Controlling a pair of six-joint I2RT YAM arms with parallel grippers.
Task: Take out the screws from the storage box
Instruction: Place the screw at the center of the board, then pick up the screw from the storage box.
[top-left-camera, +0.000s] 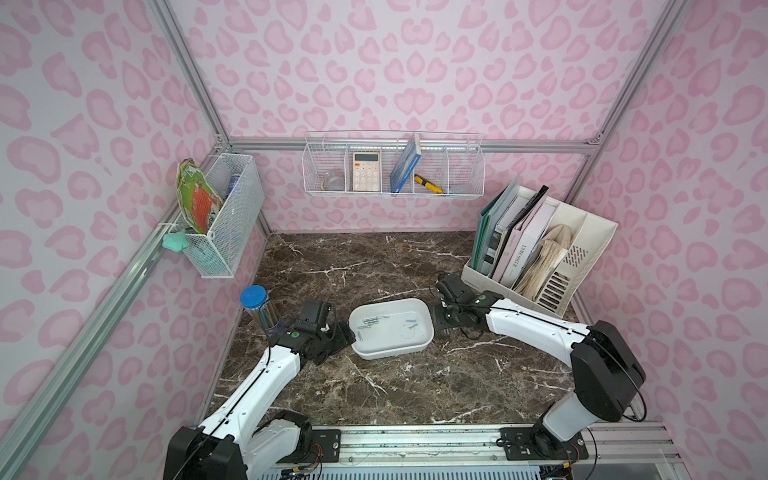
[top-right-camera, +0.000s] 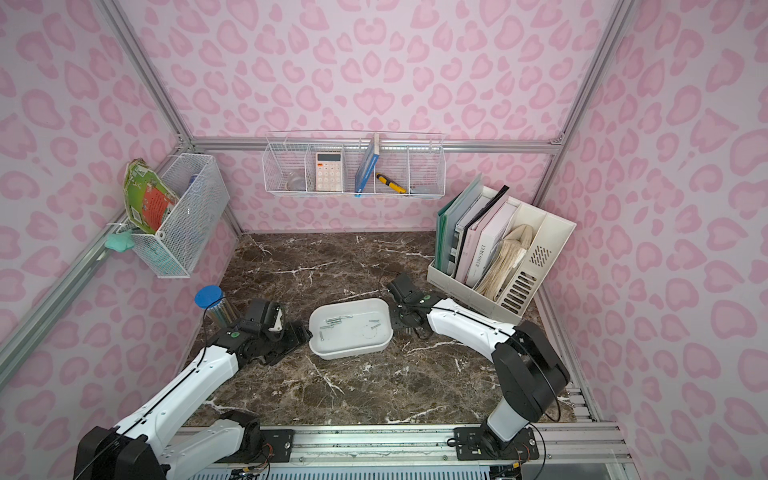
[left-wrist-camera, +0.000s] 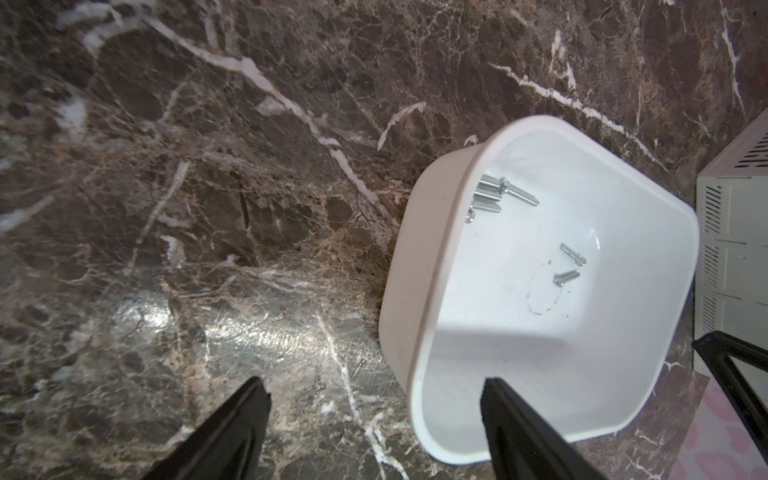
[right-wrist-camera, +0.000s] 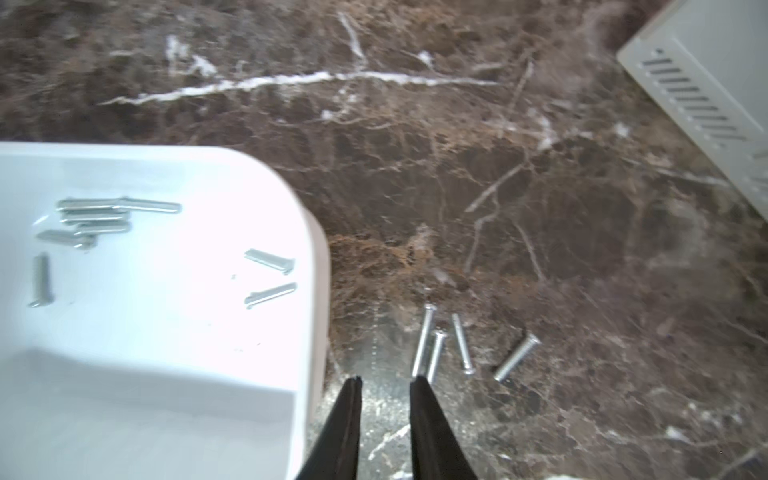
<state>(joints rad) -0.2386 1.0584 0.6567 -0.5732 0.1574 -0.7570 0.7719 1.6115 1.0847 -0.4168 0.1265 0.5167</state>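
The storage box (top-left-camera: 390, 355) (top-right-camera: 349, 353), a shallow white tray, sits mid-table between my two arms. Several screws (top-left-camera: 370, 321) (top-right-camera: 332, 321) lie inside it, most in a cluster (left-wrist-camera: 498, 191) (right-wrist-camera: 95, 216) and two apart. Several more screws (right-wrist-camera: 461, 340) lie on the marble just outside the box's right end. My right gripper (right-wrist-camera: 385, 380) (top-left-camera: 442, 322) hangs low beside them, open by a narrow gap, with nothing between its fingers. My left gripper (left-wrist-camera: 372, 380) (top-left-camera: 340, 332) is open at the box's left end, one finger (left-wrist-camera: 511, 424) over the box's inside and one outside.
A blue-lidded jar (top-left-camera: 259, 309) stands behind my left wrist. The slotted white file organiser (top-left-camera: 540, 257) (right-wrist-camera: 706, 83) with books stands at the back right, close to my right arm. Two wire baskets (top-left-camera: 392, 166) (top-left-camera: 216, 212) hang on the walls.
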